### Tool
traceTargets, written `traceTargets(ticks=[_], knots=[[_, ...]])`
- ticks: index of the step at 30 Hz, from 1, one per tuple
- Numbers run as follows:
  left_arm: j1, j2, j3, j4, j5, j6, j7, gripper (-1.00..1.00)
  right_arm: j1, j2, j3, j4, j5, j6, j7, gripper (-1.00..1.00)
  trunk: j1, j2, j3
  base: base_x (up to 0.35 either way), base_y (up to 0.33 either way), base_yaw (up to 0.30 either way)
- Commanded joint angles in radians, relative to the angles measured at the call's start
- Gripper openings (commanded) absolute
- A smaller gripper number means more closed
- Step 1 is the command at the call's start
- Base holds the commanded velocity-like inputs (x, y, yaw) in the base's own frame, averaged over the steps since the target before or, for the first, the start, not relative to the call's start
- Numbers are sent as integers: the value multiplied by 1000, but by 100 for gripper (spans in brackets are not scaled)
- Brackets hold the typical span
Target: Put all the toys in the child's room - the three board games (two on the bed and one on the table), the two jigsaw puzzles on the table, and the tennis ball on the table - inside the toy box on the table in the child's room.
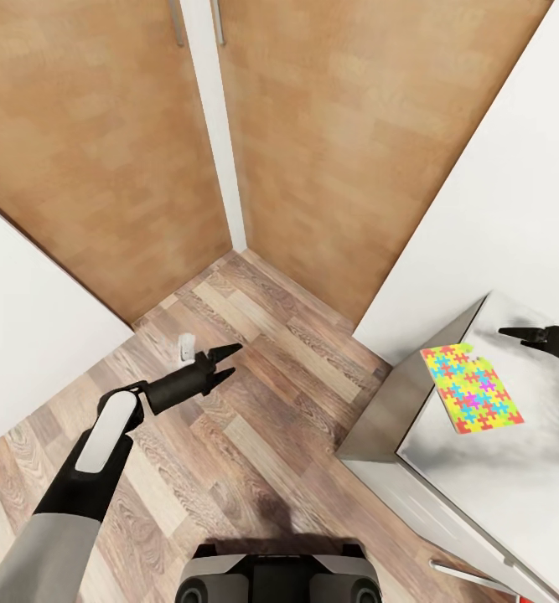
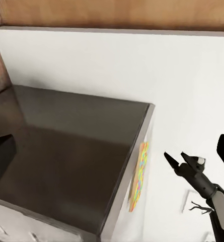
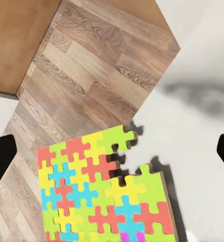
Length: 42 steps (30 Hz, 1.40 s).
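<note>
One jigsaw puzzle (image 1: pixel 472 389) of yellow, pink, blue and green pieces lies flat near the corner of the table (image 1: pixel 497 486), on its pale mottled top. My right gripper (image 1: pixel 507 333) hovers open just beyond the puzzle, with nothing between its fingers. The right wrist view looks down on the same jigsaw puzzle (image 3: pixel 101 191), with dark fingertips (image 3: pixel 1 159) wide apart at the picture's sides. My left gripper (image 1: pixel 234 358) hangs open over the wood floor, away from the table. Its wrist view shows the table's dark side (image 2: pixel 66 151), the jigsaw puzzle (image 2: pixel 139 174) edge-on and the right gripper (image 2: pixel 176 157).
Tall wooden doors (image 1: pixel 103 126) fill the corner ahead, with white walls (image 1: pixel 514 193) on either side. A small white part juts from the left gripper above the plank floor (image 1: pixel 254 435). My base (image 1: pixel 275 578) sits at the bottom edge.
</note>
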Motion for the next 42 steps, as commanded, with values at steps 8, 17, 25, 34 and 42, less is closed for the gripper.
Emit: traceTargets(ticks=[8, 17, 25, 34, 42], knots=[[-43, -8, -58, 65, -59, -6, -13, 100, 54, -3, -13, -30, -6, -30, 29, 100, 1, -2, -1, 0, 0, 0], [-81, -21, -77, 176, -99, -20, -82, 100, 116, 0, -37, -125, -9, -95, 39, 100, 1, -2, -1, 0, 0, -15], [-131, -40, -81, 346, -229, -76, -248, 100, 201, -3, -51, -265, -69, -90, 40, 100, 1, -2, 1, 0, 0, -145], [-168, -58, -80, 477, -362, -143, -428, 100, 249, -3, -63, -339, -129, -75, 33, 100, 1, -2, 5, 0, 0, -241], [-173, -59, -77, 506, -387, -192, -473, 100, 258, -2, -65, -356, -141, -72, 31, 100, 1, -2, 8, 0, 0, -269]])
